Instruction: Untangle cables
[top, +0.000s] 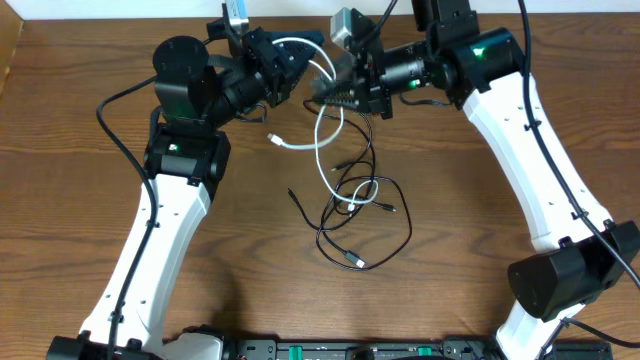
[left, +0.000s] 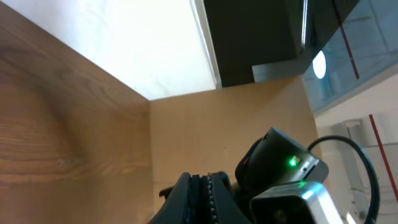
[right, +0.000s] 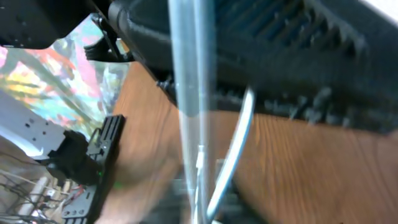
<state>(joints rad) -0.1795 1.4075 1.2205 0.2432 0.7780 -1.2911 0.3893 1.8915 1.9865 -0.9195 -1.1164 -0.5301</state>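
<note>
Looking down from overhead, the left gripper (top: 300, 73) sits clenched just beside the right gripper (top: 326, 89), which is clamped on the white cable (top: 318, 148). That cord arcs over the left gripper, then hangs above the table (top: 220, 235). The black cable (top: 365, 215) lies tangled on the wood, crossing the white one.

From the left wrist, the fingers (left: 199, 196) press together; whether they pinch a cord I cannot tell.

From the right wrist, part is blurred. The white cable (right: 238, 140) seems to run under a dark finger.
</note>
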